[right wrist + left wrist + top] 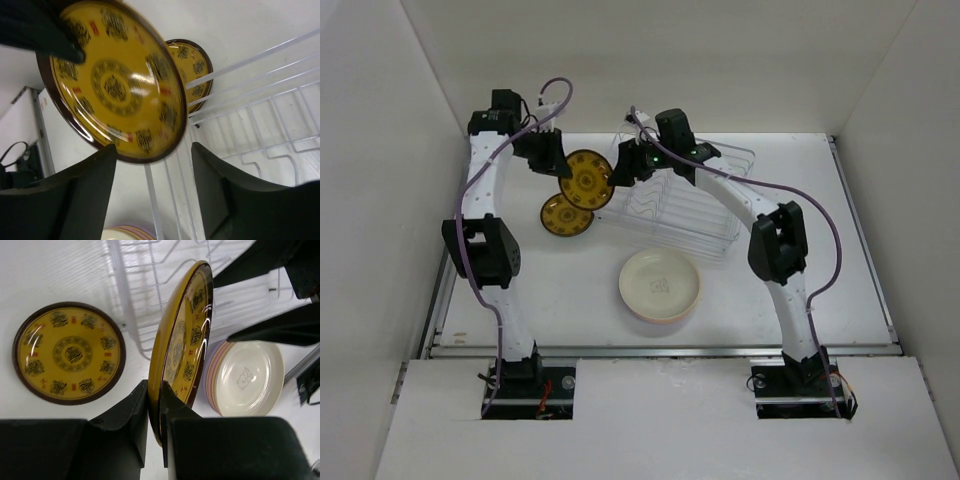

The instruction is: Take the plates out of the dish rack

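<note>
Plates are what you are moving, and right now it is a small yellow one with a dark brown rim.

Start at the left. Your left tool is pressed together on the held plate and pinches its rim between both fingers. The plate stands on its edge, up in the air, just left of the dish rack. Below it and a little nearer to you, a second yellow plate lies flat on the tabletop. From above the two seem to overlap, but your left wrist view shows them apart.

Now go right. Your right tool is spread wide. Its fingers sit close to the far side of the held plate but do not touch it. So only the left tool carries the plate.

Further right is the dish rack. From above you can see no plate in it. In front of it, nearer to you, a stack of plates rests on the tabletop. A cream one is on top, with pink and purple rims under it.

I think the step in hand is putting this plate down, and it looks like the last one. Move your right tool away so it cannot bump the plate. Then lower the left arm, tip the plate flat and set it on or beside the second yellow plate. Go slowly, because a pinch on a thin rim can slip. Spread the fingers only when the plate rests.
</note>
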Motion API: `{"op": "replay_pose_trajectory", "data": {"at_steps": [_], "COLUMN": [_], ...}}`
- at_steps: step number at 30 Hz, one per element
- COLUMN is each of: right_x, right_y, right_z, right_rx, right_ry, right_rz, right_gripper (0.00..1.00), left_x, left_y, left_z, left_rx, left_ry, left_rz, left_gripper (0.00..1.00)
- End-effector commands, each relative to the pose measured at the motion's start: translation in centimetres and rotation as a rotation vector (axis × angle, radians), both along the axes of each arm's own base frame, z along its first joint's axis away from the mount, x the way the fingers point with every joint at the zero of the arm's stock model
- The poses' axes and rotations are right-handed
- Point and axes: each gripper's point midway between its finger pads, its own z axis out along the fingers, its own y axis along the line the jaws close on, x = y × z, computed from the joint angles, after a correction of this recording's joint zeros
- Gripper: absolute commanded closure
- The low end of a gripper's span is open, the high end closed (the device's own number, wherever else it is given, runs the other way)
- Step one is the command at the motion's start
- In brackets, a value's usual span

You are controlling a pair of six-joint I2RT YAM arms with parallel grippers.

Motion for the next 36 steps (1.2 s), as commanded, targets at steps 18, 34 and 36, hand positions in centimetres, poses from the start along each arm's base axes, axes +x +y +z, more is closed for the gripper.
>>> {"op": "replay_pose_trajectory", "data": {"at_steps": [18,34,36], "right_x": [7.2,5.5,5.6], "right_y": [-30.1,-36.0,-36.0], "right_z": [6.4,-6.1,-7.1], "right_rx": [-0.221,-0.507,-0.533], "right_ry": [0.011,0.229,0.242], "right_rz": [-1.162,-1.296,-1.285], "right_gripper": [0.17,0.34,0.43], "left_x": [1.4,-1.8,-1.9], "left_y": [9.6,9.8,9.9], "left_z": [-8.2,-16.3,-16.6], "left_rx": [-0.041,0.043,0.074], "left_ry": [0.315,0.526,0.52], "left_rz": [0.384,0.302,0.288], "left_gripper": [1.0,0.53,0.52]}}
